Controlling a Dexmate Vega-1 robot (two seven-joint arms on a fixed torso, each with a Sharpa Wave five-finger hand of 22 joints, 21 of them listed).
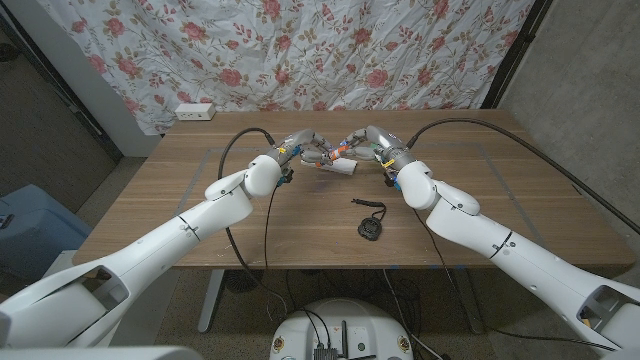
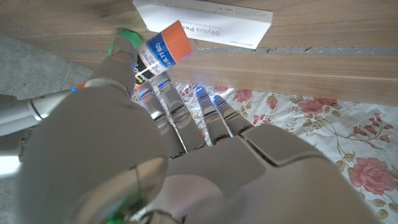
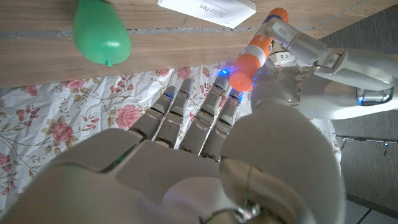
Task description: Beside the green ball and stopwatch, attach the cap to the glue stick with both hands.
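Note:
My two hands meet above the far middle of the table. In the left wrist view, my left hand point(image 1: 303, 148) point(image 2: 186, 143) grips the glue stick point(image 2: 163, 50), a blue-and-white labelled tube with an orange end. In the right wrist view, my right hand point(image 1: 367, 143) point(image 3: 205, 155) pinches the orange cap point(image 3: 245, 67), which sits in line on the end of the stick point(image 3: 266, 34); my left hand point(image 3: 336, 59) holds the stick's other end. The green ball point(image 3: 99, 31) lies on the table just beyond my right hand. The black stopwatch point(image 1: 371, 228) with its cord lies nearer the front.
A white flat box point(image 1: 342, 168) point(image 2: 205, 18) point(image 3: 208, 9) printed with "Stylus Pen" lies under the hands. Black cables arc from both wrists. A flowered curtain hangs behind the wooden table point(image 1: 480, 200).

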